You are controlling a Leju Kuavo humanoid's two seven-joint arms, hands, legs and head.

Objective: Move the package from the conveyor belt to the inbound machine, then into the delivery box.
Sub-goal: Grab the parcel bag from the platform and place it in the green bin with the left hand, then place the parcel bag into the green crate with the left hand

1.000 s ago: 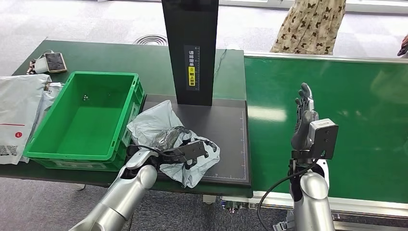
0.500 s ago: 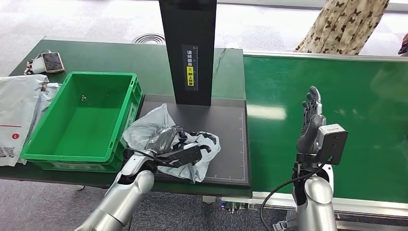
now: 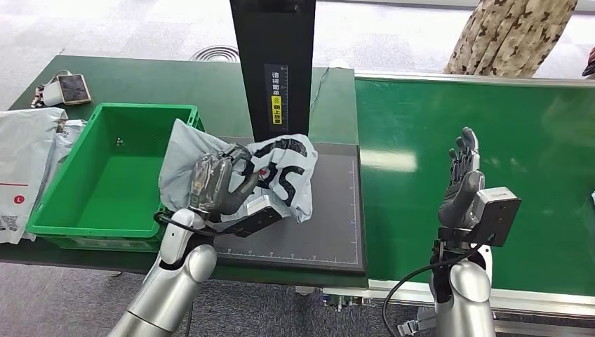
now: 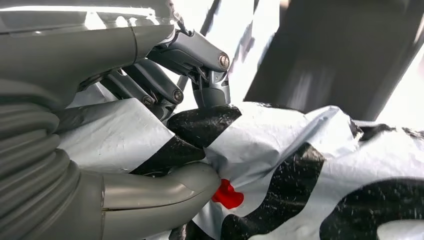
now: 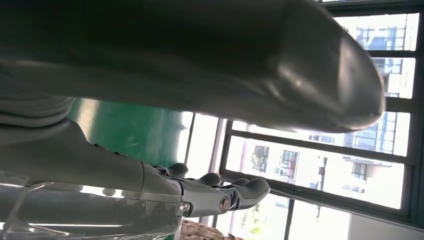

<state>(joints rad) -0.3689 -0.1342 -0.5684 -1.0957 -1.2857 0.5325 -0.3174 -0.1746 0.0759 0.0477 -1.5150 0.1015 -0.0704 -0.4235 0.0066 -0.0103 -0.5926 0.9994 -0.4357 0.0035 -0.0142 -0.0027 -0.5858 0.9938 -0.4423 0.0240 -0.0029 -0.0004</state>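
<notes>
Left hand (image 3: 214, 184) holds the package (image 3: 281, 168) lifted above the inbound machine (image 3: 330, 217), beside the green box (image 3: 91, 225).

Its fingers (image 4: 200, 55) and thumb are closed around the crumpled grey and white bag with black print, which hangs over the dark scanning plate in front of the black post (image 3: 275, 70), its left edge reaching over the rim of the green box. This box stands on the counter (image 3: 140, 81) and contains only a few very small bits on its floor. More grey packages (image 3: 21, 161) lie on the counter to the left of the box. Right hand (image 3: 459, 179) is raised above the green conveyor belt (image 3: 533, 140), fingers straight and apart, holding nothing.
</notes>
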